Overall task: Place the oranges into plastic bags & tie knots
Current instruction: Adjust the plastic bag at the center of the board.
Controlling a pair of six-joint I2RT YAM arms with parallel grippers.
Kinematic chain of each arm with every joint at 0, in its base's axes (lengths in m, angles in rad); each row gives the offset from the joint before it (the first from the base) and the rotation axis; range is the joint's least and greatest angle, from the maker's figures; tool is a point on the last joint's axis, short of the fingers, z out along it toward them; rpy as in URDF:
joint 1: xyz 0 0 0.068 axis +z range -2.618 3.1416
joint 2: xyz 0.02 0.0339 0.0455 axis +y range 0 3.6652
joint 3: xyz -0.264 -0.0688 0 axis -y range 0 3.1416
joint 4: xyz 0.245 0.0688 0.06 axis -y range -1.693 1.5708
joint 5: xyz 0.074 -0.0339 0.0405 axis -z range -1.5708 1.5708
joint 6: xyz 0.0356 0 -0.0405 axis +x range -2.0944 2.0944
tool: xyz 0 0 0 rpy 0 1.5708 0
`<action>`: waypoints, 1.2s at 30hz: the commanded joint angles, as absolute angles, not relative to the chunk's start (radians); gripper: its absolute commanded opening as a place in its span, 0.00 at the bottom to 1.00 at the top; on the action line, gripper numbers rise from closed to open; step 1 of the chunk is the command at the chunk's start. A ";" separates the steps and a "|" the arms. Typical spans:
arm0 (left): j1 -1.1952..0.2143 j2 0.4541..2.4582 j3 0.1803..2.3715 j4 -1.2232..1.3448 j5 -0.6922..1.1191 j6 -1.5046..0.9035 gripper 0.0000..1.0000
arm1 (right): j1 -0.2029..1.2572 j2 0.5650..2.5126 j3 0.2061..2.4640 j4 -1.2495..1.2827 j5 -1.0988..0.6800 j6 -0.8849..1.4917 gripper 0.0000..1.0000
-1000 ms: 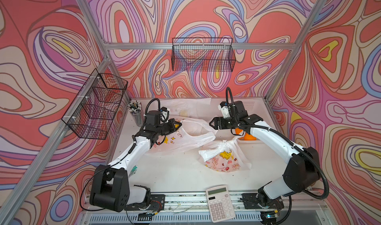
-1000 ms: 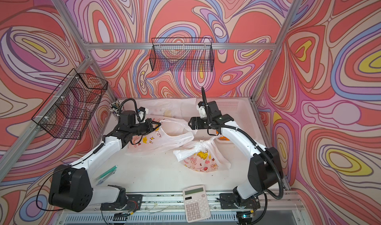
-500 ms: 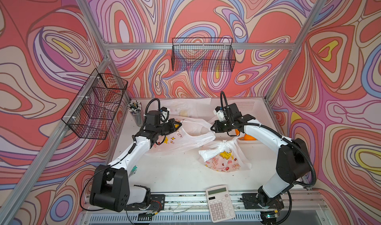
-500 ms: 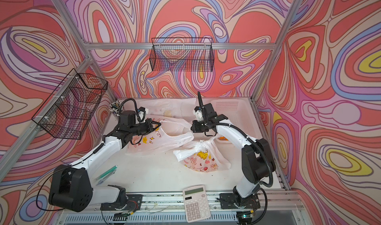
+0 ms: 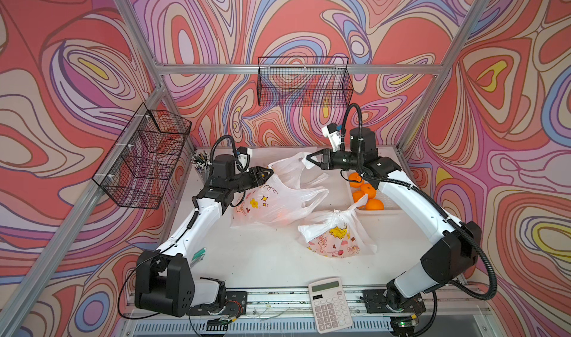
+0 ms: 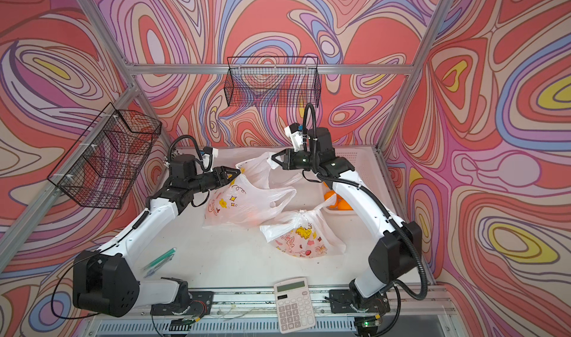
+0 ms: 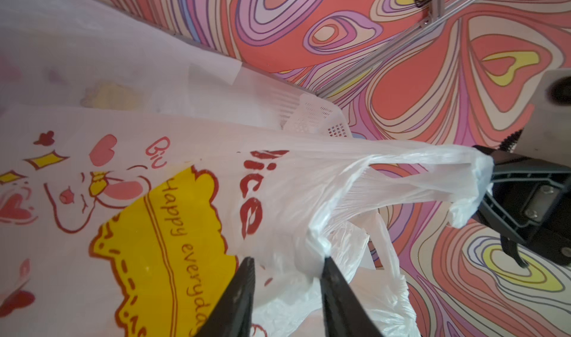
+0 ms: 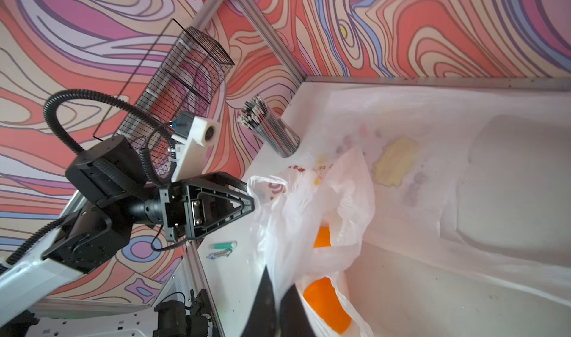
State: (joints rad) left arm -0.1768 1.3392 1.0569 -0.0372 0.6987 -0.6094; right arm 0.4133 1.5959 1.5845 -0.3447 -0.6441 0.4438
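Note:
An open printed plastic bag (image 5: 278, 199) (image 6: 247, 202) lies mid-table with oranges (image 8: 324, 298) inside. My right gripper (image 5: 309, 159) (image 8: 279, 286) is shut on one of its handles and holds it up over the back of the table. My left gripper (image 5: 269, 172) (image 7: 287, 264) is open at the other handle, and bag film touches one fingertip (image 7: 327, 261). A second bag (image 5: 335, 236), closed by a knot (image 5: 336, 218), sits in front of it to the right. Loose oranges (image 5: 366, 193) lie in the white basket (image 5: 392, 210) at the right.
Flat spare bags (image 5: 272, 154) lie along the back wall. A pen cup (image 5: 200, 165) stands at the back left and a green pen (image 5: 197, 253) lies by the left arm. A calculator (image 5: 329, 304) sits on the front rail. Black wire baskets (image 5: 145, 156) (image 5: 304, 82) hang on the walls.
My right gripper has shut on a bag handle and lifted it up and back. My left gripper has opened and risen a little.

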 commanded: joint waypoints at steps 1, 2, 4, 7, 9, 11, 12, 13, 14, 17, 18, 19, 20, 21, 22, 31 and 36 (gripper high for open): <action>-0.178 1.275 1.122 -0.077 0.743 -0.499 0.53 | 0.404 1.650 1.678 -0.342 -0.615 0.464 0.00; -0.184 1.255 1.127 -0.092 0.737 -0.464 0.56 | 0.396 1.659 1.695 -0.344 -0.597 0.470 0.00; -0.208 1.212 1.131 -0.136 0.710 -0.378 0.59 | 0.385 1.672 1.710 -0.337 -0.572 0.480 0.00; -0.273 1.140 1.115 -0.205 0.622 -0.246 0.62 | 0.379 1.684 1.723 -0.328 -0.542 0.489 0.00; -0.324 1.095 1.095 -0.220 0.583 -0.178 0.62 | 0.375 1.687 1.731 -0.335 -0.526 0.487 0.00; -0.392 1.060 1.079 -0.229 0.526 -0.126 0.63 | 0.371 1.690 1.740 -0.351 -0.504 0.478 0.00; -0.441 1.051 1.074 -0.233 0.487 -0.100 0.63 | 0.368 1.690 1.740 -0.359 -0.495 0.473 0.00; -0.495 1.049 1.075 -0.244 0.438 -0.082 0.64 | 0.367 1.689 1.740 -0.366 -0.485 0.470 0.00; -0.541 1.057 1.080 -0.251 0.391 -0.075 0.64 | 0.365 1.688 1.737 -0.370 -0.479 0.467 0.00; -0.686 1.116 1.117 -0.288 0.245 -0.068 0.64 | 0.361 1.682 1.729 -0.384 -0.443 0.459 0.00; -0.730 1.143 1.135 -0.296 0.191 -0.066 0.64 | 0.360 1.680 1.728 -0.390 -0.432 0.456 0.00; -0.774 1.172 1.152 -0.301 0.133 -0.067 0.64 | 0.360 1.677 1.724 -0.394 -0.418 0.456 0.00; -0.806 1.200 1.168 -0.301 0.074 -0.074 0.64 | 0.360 1.676 1.720 -0.394 -0.409 0.455 0.00; -0.834 1.232 1.185 -0.297 0.044 -0.078 0.64 | 0.359 1.671 1.714 -0.391 -0.401 0.456 0.00; -0.859 1.266 1.203 -0.291 0.020 -0.081 0.65 | 0.358 1.669 1.708 -0.389 -0.393 0.456 0.00; -0.973 1.532 1.402 -0.285 -0.135 -0.031 0.72 | 0.282 1.662 1.638 -0.341 -0.445 0.489 0.00; -0.985 1.675 1.525 -0.334 -0.153 0.019 0.75 | 0.245 1.651 1.586 -0.306 -0.473 0.517 0.00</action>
State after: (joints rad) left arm -0.9817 1.6260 1.4761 -0.2817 -0.1070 -0.0334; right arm 0.2592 1.6848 1.6077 -0.3447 -0.4492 0.4919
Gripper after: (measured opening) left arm 0.747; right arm 0.047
